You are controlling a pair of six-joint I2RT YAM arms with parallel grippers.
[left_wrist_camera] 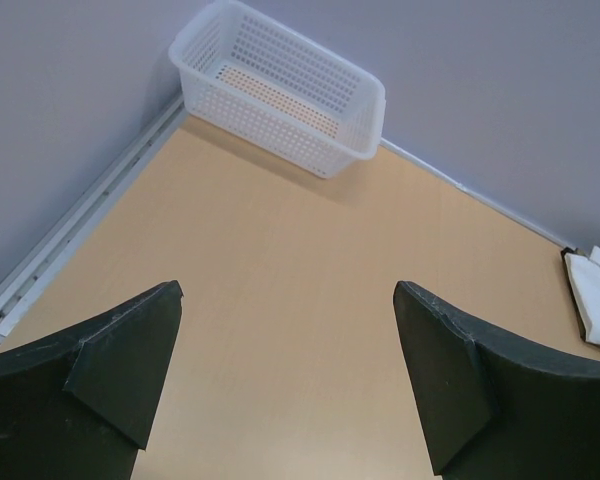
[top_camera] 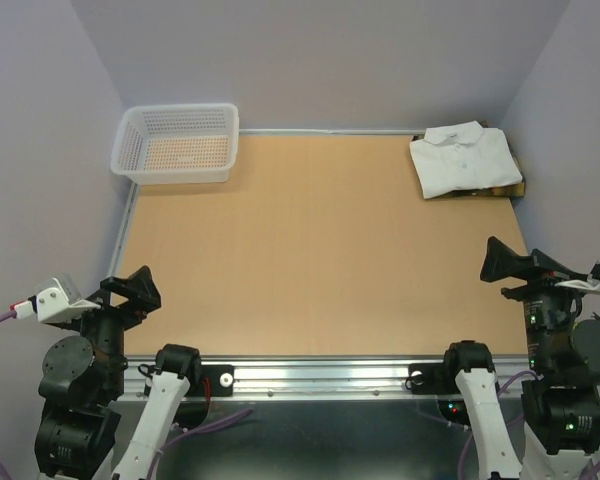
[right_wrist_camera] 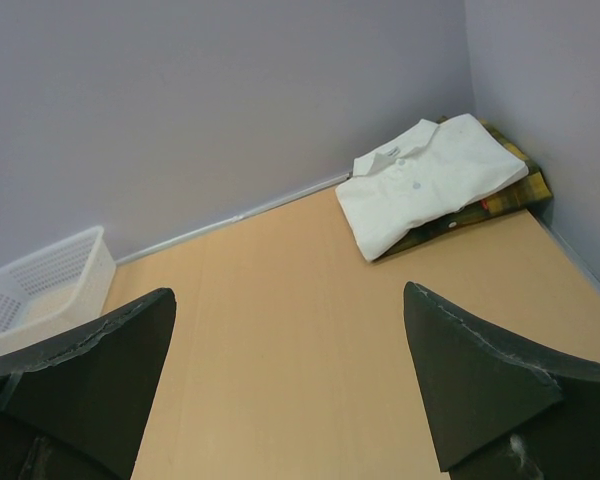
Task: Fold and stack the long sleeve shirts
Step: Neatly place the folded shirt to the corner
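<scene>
Two folded shirts stacked in the far right corner, seen between the spread black fingers of the right gripper (right_wrist_camera: 288, 295).

A plain white collared button-up cloth shirt (right_wrist_camera: 430, 185), folded, lies on top of a yellow-and-dark-green plaid cloth shirt (right_wrist_camera: 495, 205). Only a strip of the plaid shows along the near edge, so it is probably folded too. Both sit on the tan table top (right_wrist_camera: 280, 330), close to the pale lavender wall (right_wrist_camera: 180, 100). A white plastic mesh basket (right_wrist_camera: 40, 285) stands well apart at the left. The jaws stand wide, nothing between them.

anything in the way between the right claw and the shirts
Nothing visible: only bare table lies between the right claw and the white shirt, stacked on the plaid shirt. The basket sits far left.
</scene>
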